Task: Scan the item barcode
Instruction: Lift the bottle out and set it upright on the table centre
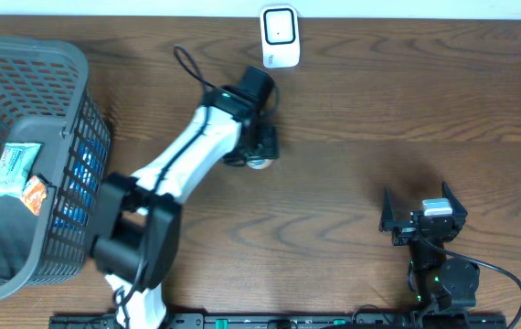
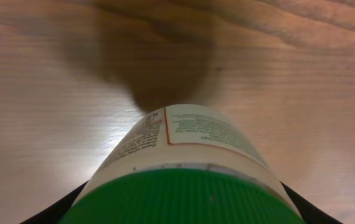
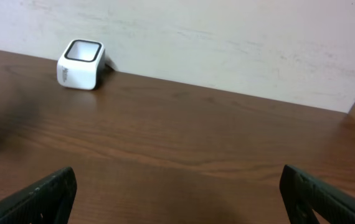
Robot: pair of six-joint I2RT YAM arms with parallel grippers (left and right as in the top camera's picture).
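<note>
The left tool (image 1: 259, 146) grips a white cylindrical bottle (image 2: 187, 140) with ribbed green cap (image 2: 184, 198). The right tool (image 1: 422, 212) stands open. A mesh basket (image 1: 73, 55) left of both holds flat packets (image 1: 14, 169).

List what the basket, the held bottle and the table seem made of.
Basket: likely moulded plastic, matte grey, open lattice walls.
Bottle: seemingly plastic, smooth white with a printed label; its cap ribbed green plastic.
Table: wood or wood-look laminate, dark brown grain.
</note>
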